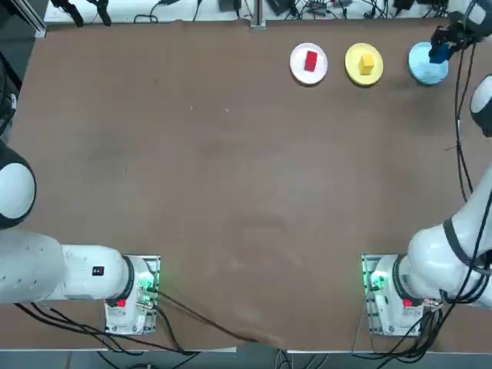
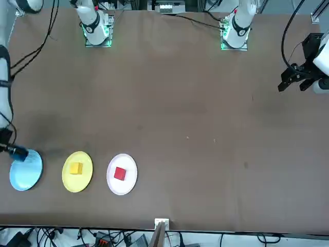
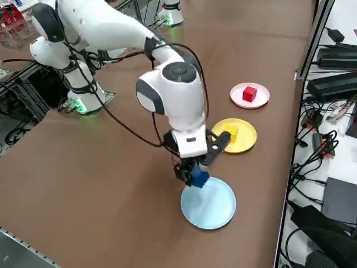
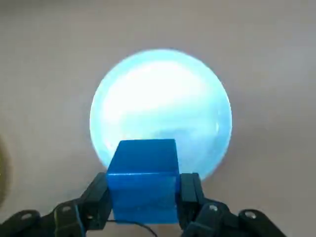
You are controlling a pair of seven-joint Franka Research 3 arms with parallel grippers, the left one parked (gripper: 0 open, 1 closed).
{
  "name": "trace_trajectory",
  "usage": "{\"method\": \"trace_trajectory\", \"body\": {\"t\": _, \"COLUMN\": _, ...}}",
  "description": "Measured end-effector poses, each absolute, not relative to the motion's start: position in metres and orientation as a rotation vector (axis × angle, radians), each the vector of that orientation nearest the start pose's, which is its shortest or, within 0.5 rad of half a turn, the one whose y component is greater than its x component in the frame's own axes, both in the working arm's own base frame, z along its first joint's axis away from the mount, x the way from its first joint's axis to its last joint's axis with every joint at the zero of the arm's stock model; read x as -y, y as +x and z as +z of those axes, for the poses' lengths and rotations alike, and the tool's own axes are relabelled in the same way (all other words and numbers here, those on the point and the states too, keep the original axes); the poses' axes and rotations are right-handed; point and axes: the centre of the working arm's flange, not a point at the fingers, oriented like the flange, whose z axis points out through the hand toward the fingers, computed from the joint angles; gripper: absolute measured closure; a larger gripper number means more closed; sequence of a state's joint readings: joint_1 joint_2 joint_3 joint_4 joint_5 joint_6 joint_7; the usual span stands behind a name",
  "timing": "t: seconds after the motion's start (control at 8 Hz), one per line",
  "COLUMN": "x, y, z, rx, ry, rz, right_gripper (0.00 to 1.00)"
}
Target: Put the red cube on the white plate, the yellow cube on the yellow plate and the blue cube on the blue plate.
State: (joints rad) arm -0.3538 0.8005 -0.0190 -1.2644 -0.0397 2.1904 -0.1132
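My right gripper is shut on the blue cube and holds it in the air above the near edge of the light blue plate. From the side, the blue cube hangs just over the rim of the blue plate. Overhead, the blue cube shows at the far right over the blue plate. The red cube lies on the white plate. On the yellow plate rests the yellow cube.
The three plates stand in a row near the table's far edge, right of the middle. Cables and power supplies lie just beyond that edge. The right arm's cables hang along the table's right side.
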Motion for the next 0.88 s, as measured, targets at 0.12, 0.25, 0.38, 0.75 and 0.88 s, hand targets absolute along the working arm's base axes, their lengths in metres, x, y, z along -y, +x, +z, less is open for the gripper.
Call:
{"method": "trace_trajectory", "body": {"t": 0.12, "x": 0.276, "y": 0.715, "z": 0.272, "rx": -0.367, "ry": -3.195, "rz": -0.214, "right_gripper": 0.32}}
{"method": "trace_trajectory", "body": {"t": 0.25, "x": 0.278, "y": 0.716, "z": 0.257, "rx": -0.344, "ry": -3.21, "rz": -0.231, "right_gripper": 0.32}}
{"method": "trace_trajectory", "body": {"t": 0.38, "x": 0.28, "y": 0.717, "z": 0.245, "rx": -0.326, "ry": -3.224, "rz": -0.245, "right_gripper": 0.32}}
{"method": "trace_trajectory", "body": {"t": 0.75, "x": 0.283, "y": 0.715, "z": 0.228, "rx": -0.309, "ry": -3.233, "rz": -0.239, "right_gripper": 0.32}}
{"method": "trace_trajectory", "body": {"t": 0.88, "x": 0.283, "y": 0.715, "z": 0.226, "rx": -0.308, "ry": -3.233, "rz": -0.236, "right_gripper": 0.32}}
